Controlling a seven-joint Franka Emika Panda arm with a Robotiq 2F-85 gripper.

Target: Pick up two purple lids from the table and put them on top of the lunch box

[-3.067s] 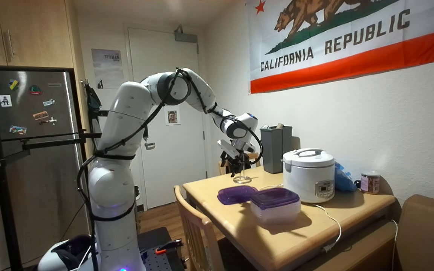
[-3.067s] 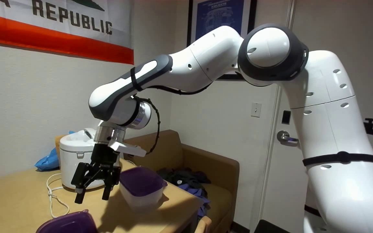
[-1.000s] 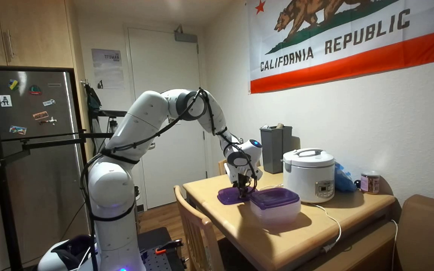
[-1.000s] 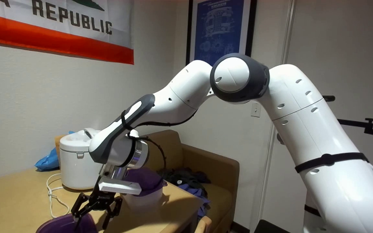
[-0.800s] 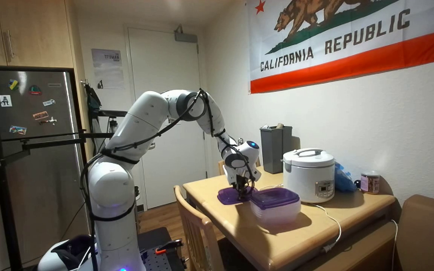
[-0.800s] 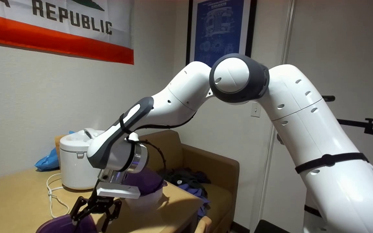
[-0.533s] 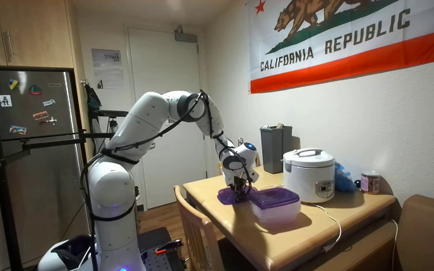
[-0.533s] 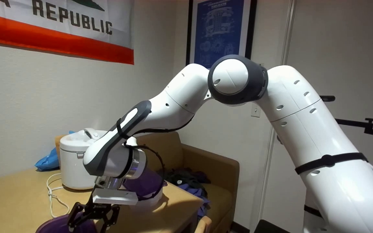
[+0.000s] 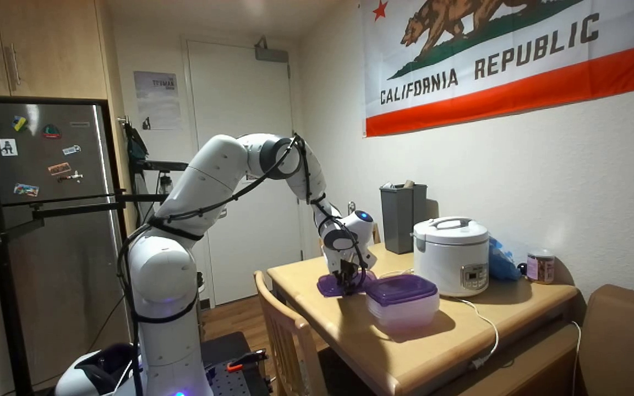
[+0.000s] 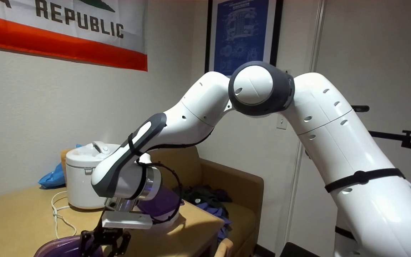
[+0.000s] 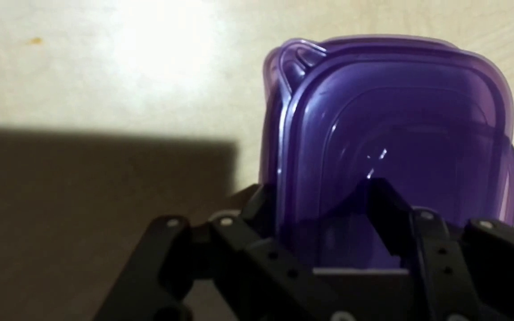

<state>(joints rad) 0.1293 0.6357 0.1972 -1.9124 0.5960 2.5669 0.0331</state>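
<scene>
Two purple lids [image 11: 400,102] lie stacked and slightly offset on the light wooden table [image 11: 83,80]. They also show in both exterior views [image 9: 328,285] [image 10: 57,248]. My gripper [image 11: 315,196] is open, pointing down at them, and shows in both exterior views [image 9: 347,286] [image 10: 100,250]. In the wrist view one finger is beside the lids' left edge and the other is over the top lid. Whether the fingertips touch the lids I cannot tell. The pale lavender lunch box [image 9: 402,313] stands close by with a purple cover [image 9: 402,289] on it.
A white rice cooker [image 9: 449,264] with a white cord [image 10: 62,221] stands behind the lunch box. A grey bin [image 9: 399,220], a blue bag [image 9: 501,261] and a jar [image 9: 541,268] are along the wall. A wooden chair [image 9: 289,330] stands at the table's near side.
My gripper has come down from above the table to the lids, then shifted slightly towards the lids' left edge. The lids have moved a little to the left in an exterior view.
</scene>
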